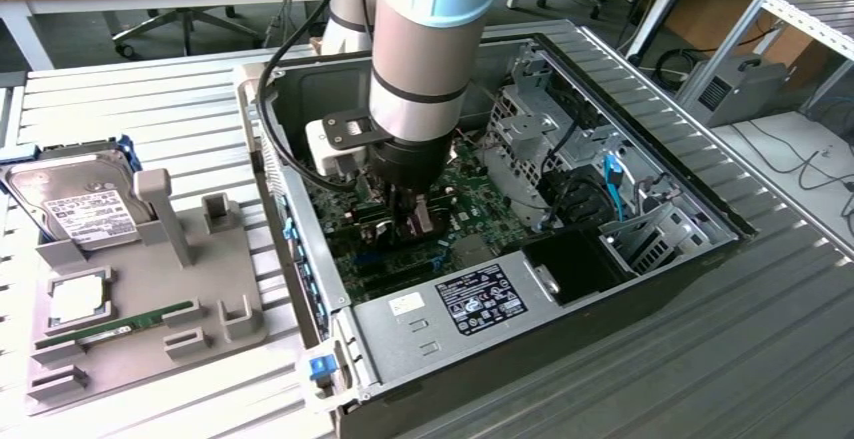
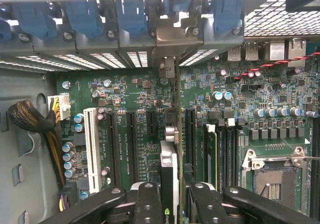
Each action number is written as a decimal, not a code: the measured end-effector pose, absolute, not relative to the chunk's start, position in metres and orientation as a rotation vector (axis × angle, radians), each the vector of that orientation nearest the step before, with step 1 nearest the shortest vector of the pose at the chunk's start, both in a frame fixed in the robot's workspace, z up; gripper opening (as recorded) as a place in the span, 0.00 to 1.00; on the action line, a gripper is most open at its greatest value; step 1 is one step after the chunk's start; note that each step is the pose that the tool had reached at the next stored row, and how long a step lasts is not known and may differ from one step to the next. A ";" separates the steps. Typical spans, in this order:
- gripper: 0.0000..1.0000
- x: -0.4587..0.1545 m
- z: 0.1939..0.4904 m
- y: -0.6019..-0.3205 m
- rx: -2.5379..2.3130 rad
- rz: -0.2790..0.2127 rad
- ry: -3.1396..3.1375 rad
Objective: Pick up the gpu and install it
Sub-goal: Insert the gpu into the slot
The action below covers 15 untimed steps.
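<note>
The gpu [image 2: 169,156] shows edge-on in the wrist view, standing upright over the green motherboard [image 2: 130,98] between two black expansion slots. Its pale metal bracket [image 2: 170,43] reaches the blue-clipped rear slot openings of the case. My gripper [image 2: 172,196] is shut on the card, one black finger [image 2: 147,204] on each side. In the exterior view, the arm reaches straight down into the open computer case [image 1: 694,229], and the gripper [image 1: 416,217] holds the gpu [image 1: 424,221] low over the motherboard.
A white PCI slot [image 2: 92,144] and a sleeved cable bundle [image 2: 30,119] lie beside the card. The open CPU socket [image 2: 272,176] is on the other side. On the exterior view's left, a grey fixture [image 1: 200,299] holds a hard drive [image 1: 80,204], a CPU [image 1: 78,299] and a RAM stick [image 1: 114,326].
</note>
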<state>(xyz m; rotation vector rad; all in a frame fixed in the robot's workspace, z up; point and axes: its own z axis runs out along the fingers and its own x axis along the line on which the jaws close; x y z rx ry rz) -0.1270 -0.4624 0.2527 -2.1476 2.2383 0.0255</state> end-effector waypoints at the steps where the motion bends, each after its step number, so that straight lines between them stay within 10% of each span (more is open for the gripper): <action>1: 0.28 -0.127 0.253 -0.462 -2.147 0.026 2.238; 6: 0.47 -0.127 0.253 -0.462 -2.148 0.025 2.238; 15: 0.47 -0.126 0.258 -0.462 -2.152 0.025 2.234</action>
